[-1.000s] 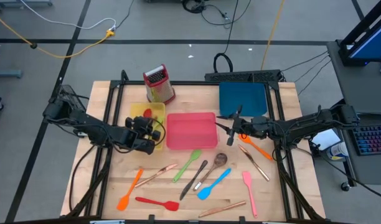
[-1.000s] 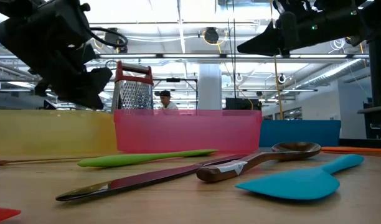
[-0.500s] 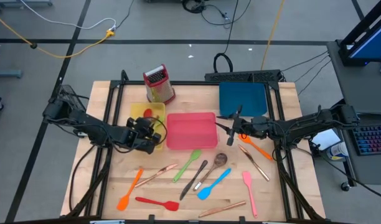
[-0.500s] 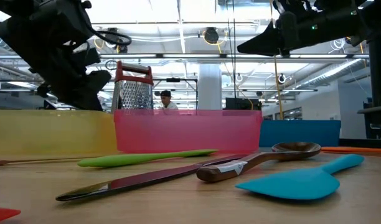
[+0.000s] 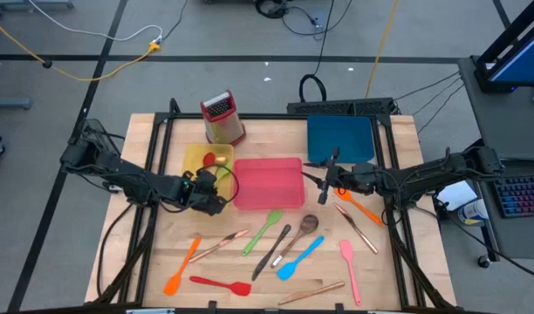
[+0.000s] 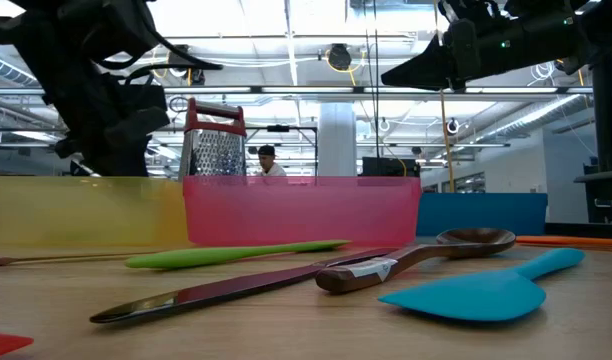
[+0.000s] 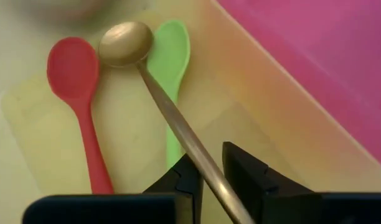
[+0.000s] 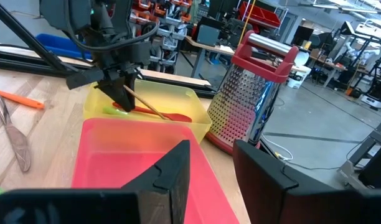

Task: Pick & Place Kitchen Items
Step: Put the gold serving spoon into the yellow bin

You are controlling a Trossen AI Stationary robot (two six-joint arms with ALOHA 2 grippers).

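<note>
Left gripper (image 7: pixel 212 171) sits over the yellow tray (image 5: pixel 195 157) at the left-far part of the worktop (image 5: pixel 154 262). Its fingers (image 7: pixel 249 171) are nearly closed, pinching the handle of a gold-coloured metal spoon (image 7: pixel 125 43). The spoon slants down into the tray, its bowl lying between a red spoon (image 7: pixel 72 68) and a green spoon (image 7: pixel 172 53) that rest on the tray floor. Red spoon and green spoon lie side by side, metal bowl touching or just over the green one, can't tell which.

Right gripper (image 5: pixel 324 174) hovers at the right edge of the pink tray (image 5: pixel 268 183), near the blue tray (image 5: pixel 339 139). Its fingers (image 8: pixel 172 171) stand partly open, nothing between them.

Grater (image 5: pixel 222 118) stands upright beyond the yellow tray.

Rest of the utensils lie loose on the near half of the worktop: green spatula (image 5: pixel 263 230), dark knife (image 5: pixel 271 251), brown spoon (image 5: pixel 302 231), blue spatula (image 5: pixel 299 257), pink spatula (image 5: pixel 349 270), red spatula (image 5: pixel 220 283), orange spatula (image 5: pixel 181 266) at near left, copper cutlery (image 5: pixel 219 244), wooden stick (image 5: pixel 312 292) near the front edge. Another orange spatula (image 5: pixel 361 208) and a copper knife (image 5: pixel 358 227) lie just right of the right gripper.
</note>
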